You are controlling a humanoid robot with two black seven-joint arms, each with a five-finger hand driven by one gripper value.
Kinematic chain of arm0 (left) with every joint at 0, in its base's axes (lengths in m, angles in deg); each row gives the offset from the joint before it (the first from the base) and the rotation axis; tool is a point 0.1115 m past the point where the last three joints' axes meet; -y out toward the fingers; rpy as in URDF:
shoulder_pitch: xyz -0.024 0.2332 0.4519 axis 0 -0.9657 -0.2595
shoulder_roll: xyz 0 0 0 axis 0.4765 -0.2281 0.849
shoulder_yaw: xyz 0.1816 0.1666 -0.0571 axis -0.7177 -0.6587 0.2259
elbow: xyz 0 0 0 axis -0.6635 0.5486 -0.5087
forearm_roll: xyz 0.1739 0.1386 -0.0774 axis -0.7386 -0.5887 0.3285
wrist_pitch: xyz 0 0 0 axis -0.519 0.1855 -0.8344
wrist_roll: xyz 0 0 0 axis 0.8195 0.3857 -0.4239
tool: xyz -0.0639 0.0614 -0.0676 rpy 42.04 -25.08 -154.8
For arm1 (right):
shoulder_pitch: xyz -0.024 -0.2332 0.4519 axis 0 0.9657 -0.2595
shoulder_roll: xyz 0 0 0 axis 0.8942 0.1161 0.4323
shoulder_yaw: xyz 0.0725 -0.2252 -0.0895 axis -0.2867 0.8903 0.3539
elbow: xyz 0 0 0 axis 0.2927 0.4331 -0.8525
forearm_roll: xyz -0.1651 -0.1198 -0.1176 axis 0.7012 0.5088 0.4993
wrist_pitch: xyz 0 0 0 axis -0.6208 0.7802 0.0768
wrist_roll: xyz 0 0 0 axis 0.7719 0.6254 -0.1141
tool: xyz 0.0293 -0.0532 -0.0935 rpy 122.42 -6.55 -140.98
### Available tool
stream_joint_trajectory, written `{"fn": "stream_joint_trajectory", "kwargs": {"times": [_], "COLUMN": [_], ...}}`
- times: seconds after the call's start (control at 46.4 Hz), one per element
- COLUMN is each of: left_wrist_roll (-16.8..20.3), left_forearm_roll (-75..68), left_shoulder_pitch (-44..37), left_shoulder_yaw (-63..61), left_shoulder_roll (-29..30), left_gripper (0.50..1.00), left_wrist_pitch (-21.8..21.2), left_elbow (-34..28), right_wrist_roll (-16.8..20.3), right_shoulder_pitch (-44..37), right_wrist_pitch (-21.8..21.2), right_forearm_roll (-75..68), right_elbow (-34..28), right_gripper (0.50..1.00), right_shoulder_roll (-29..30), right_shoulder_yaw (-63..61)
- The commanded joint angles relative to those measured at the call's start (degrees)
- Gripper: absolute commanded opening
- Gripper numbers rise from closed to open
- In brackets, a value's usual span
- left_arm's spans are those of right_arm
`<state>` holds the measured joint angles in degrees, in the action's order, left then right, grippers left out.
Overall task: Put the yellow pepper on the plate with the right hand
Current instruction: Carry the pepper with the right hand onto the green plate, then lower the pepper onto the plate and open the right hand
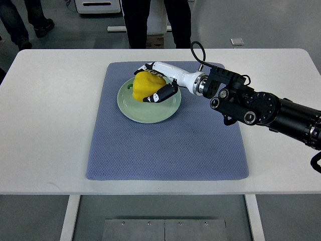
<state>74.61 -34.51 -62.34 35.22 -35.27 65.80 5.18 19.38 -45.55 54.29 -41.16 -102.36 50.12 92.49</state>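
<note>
The right hand (153, 83) reaches in from the right edge of the frame toward the upper middle, its white wrist angled down and left so that the hand arrives over the plate (171, 111) from the right. Its fingers are curled around the yellow pepper (144, 84), with dark fingertips showing at the pepper's top left and more at its lower right, so the grip spans the fruit from two sides and stops it rolling. The pepper sits over the upper left part of the pale green plate, green stem pointing left, and appears to touch or nearly touch the plate surface; whether its weight already rests there cannot be told from this angle. The plate lies on the upper part of a blue mat (165, 155), which covers the centre of the white table (45, 125) and probably keeps the dish from sliding. Judging by this, the carry is done and what remains is to let go, opening the fingers gently so the rounded pepper does not tip off the rim. The left arm is not visible. People's legs (155, 20) stand beyond the table at the top of the frame.
</note>
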Motion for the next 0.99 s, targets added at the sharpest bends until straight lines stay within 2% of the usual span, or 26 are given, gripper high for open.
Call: {"fn": "stream_joint_trajectory", "kwargs": {"times": [0.0,0.345,0.969], "left_wrist_roll": [0.0,0.0,0.0], "left_forearm_roll": [0.0,0.0,0.0], "left_shoulder_pitch": [0.0,0.0,0.0], "left_shoulder_yaw": [0.0,0.0,0.0], "left_shoulder_roll": [0.0,0.0,0.0], "left_gripper": [1.0,1.0,1.0], "left_wrist_pitch": [0.0,0.0,0.0], "left_elbow": [0.0,0.0,0.0], "right_wrist_roll": [0.7,2.1,1.8], "right_shoulder_pitch": [0.0,0.5,3.3], "right_wrist_pitch": [0.1,0.3,0.4], "right_forearm_roll": [-1.2,-1.3,-1.3], "right_elbow": [0.7,2.5,1.8], "right_gripper": [0.5,0.5,0.5], "right_shoulder_roll": [0.0,0.0,0.0], "right_shoulder_yaw": [0.0,-0.1,0.1]}}
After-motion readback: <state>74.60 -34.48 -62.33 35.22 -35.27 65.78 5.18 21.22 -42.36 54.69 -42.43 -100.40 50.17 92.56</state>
